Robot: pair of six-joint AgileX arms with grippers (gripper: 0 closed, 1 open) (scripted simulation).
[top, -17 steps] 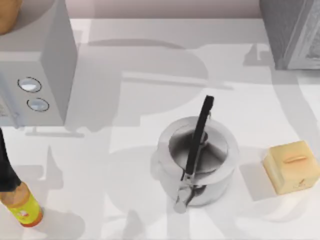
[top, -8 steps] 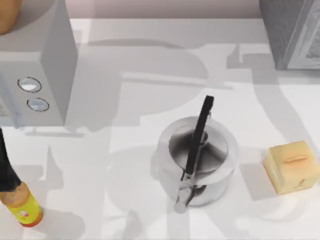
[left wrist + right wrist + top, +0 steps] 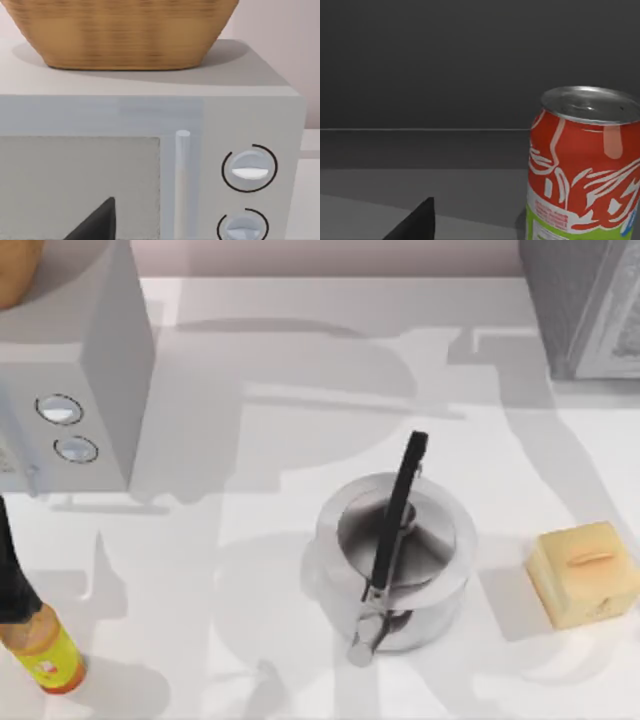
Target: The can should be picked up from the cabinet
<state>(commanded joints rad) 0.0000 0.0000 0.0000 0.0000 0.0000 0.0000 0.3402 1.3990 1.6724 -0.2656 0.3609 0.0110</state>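
The can (image 3: 582, 165) is red with white swirls, a green band low down and a silver top. It stands upright on the dark floor of the cabinet (image 3: 420, 185), close before the right wrist camera. A dark tip of my right gripper (image 3: 417, 222) shows beside the can, apart from it and not around it. In the top view the grey cabinet (image 3: 590, 300) stands at the table's back right corner. My left gripper (image 3: 97, 222) hangs in front of the microwave's door.
A steel pot (image 3: 395, 560) with a black handle sits mid-table. A tan cube (image 3: 585, 573) lies to its right. An orange bottle (image 3: 45, 655) stands at front left. The microwave (image 3: 70, 370) at the left carries a wicker basket (image 3: 125, 30).
The arm shadow on the table beside the cabinet has slid leftward. The pot, cube, bottle and microwave have not moved.
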